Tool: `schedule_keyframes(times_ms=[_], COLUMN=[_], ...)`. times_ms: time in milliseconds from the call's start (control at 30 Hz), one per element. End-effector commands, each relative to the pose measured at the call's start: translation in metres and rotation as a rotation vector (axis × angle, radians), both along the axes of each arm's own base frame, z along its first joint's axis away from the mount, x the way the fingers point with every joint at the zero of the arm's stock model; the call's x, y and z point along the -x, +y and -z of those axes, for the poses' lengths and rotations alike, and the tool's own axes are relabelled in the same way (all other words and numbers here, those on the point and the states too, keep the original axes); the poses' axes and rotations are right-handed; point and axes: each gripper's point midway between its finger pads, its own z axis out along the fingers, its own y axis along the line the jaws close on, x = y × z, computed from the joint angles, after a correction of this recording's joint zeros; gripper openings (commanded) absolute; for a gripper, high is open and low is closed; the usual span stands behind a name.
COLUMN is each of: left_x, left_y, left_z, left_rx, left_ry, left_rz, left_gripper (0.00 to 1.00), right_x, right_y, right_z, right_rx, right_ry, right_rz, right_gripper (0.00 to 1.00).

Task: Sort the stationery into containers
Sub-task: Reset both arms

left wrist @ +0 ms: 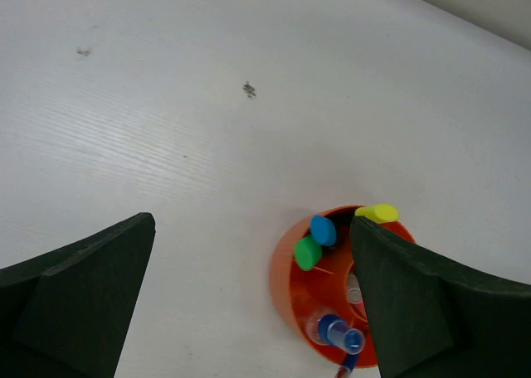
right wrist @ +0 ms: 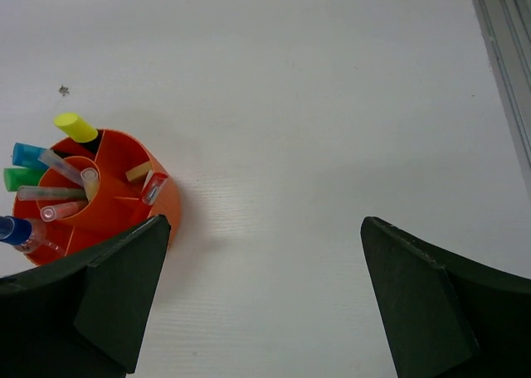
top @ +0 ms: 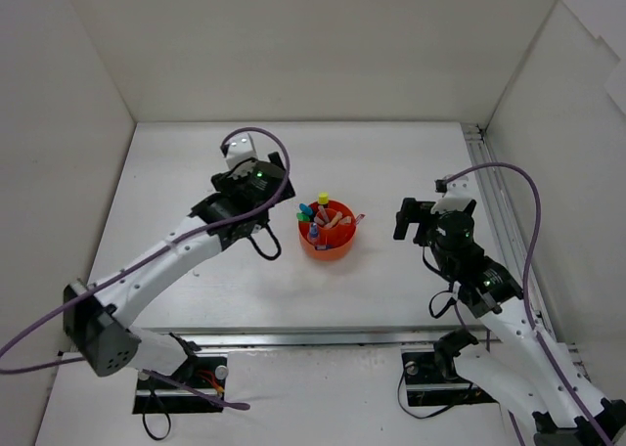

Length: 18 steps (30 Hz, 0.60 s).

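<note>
The round orange tub [top: 328, 243] stands mid-table with the stationery upright in its compartments: highlighters with yellow [top: 323, 199], blue and green caps, a blue-white marker [top: 314, 233] and thin pens. My left gripper [top: 263, 189] is open and empty, just left of the tub; the left wrist view shows the tub [left wrist: 290, 291] between its fingers, partly hidden by the right finger [left wrist: 415, 303]. My right gripper [top: 403, 219] is open and empty, to the right of the tub. The right wrist view shows the tub [right wrist: 162, 208] at the left, with the yellow cap [right wrist: 75, 128].
White walls enclose the table on three sides. A metal rail [top: 494, 216] runs along the right edge, also showing in the right wrist view [right wrist: 502, 55]. Bare white tabletop lies around the tub.
</note>
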Motion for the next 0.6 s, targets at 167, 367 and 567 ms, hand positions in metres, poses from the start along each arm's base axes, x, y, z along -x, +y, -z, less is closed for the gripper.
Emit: schedule_keyframes(times_ms=[167,367,567], left_x=[0.087,0.133,0.145], left_y=[0.111,0.178,0.192], left_z=[-0.04,-0.026,-0.02], left_rx=[-0.029,0.047,0.054], left_ry=[-0.014,-0.078,-0.072], left_rz=[-0.04,-0.199,-0.23], left_gripper=[1.0,1.0,1.0], right_x=[0.009,0.021,0.028], right_y=[-0.033,-0.048,-0.062], right_z=[-0.015,-0.008,-0.006], right_rx=[-0.043,-0.021,-0.035], right_ry=[-0.096,-0.078,-0.088], right_rz=[0.171,0.225,0.306], right_gripper=[0.98,0.98,0.98])
